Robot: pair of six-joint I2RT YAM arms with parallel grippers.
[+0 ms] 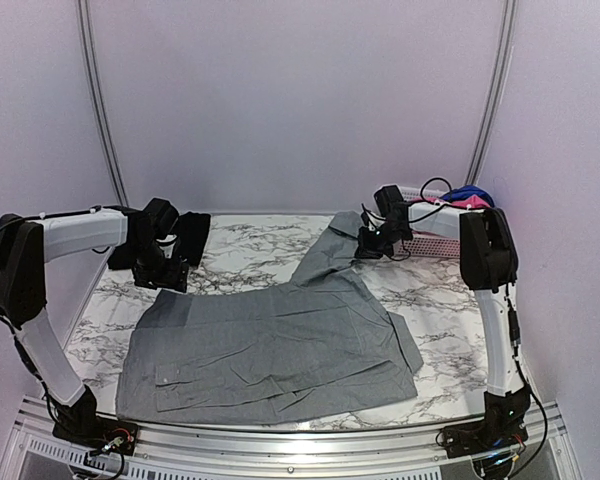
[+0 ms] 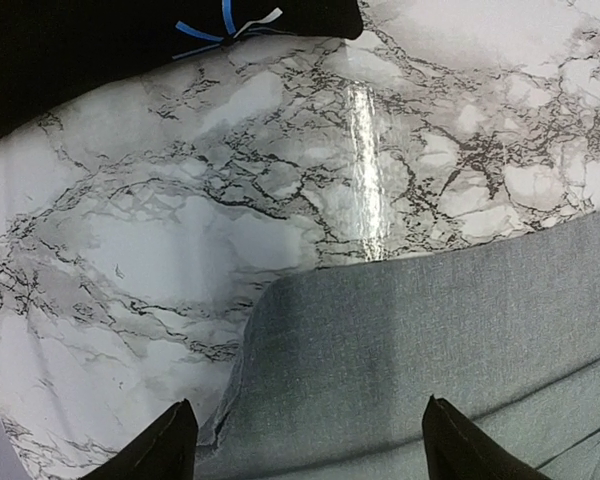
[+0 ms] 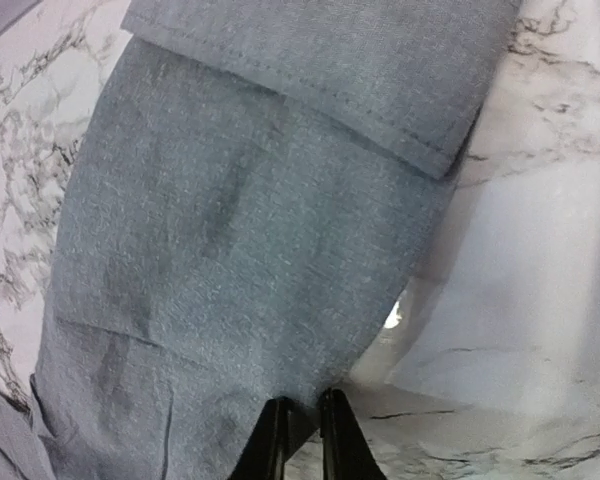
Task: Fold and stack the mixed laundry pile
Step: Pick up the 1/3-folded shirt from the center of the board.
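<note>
**Right pincer nips shirt sleeve edge, left one open at the hem: first fold of the shirt being set up**

A grey shirt lies spread flat across the middle of the marble counter [image 1: 250, 245]. Hem end is to the left, and one sleeve runs up and away toward the far right. Pocket side looks up, near edge roughly parallel to the counter front.

Right pincer [image 3: 300, 405] is at the side edge of that sleeve, partway along. Its fingers [image 3: 273, 440] are drawn nearly together with the grey cloth's edge tucked between them. Looks clenched on the shirt, a thin pinch short of the cuff, which is doubled over beyond.

Left pincer [image 2: 308, 405] is released, fingers wide apart, low over the far-left corner of the shirt. Cloth lies under it; no contact that I can see.

Black cloth [image 1: 190, 235] sits folded-looking at the far left of the counter, just behind the left pincer. White lattice basket [image 1: 435, 243] is far right, with the pink piece [image 1: 450, 200] and blue piece [image 1: 470, 192] just behind it; can't tell whether they lie in it.

Step, as I judge it: folding the shirt, early on, with the other pieces not yet handled.

Next move likely calls for the left pincer to drop and close on that hem corner. Then the right one carries the sleeve over toward the body of the garment. The pinch is small, so the cloth could slip out on the lift.
</note>
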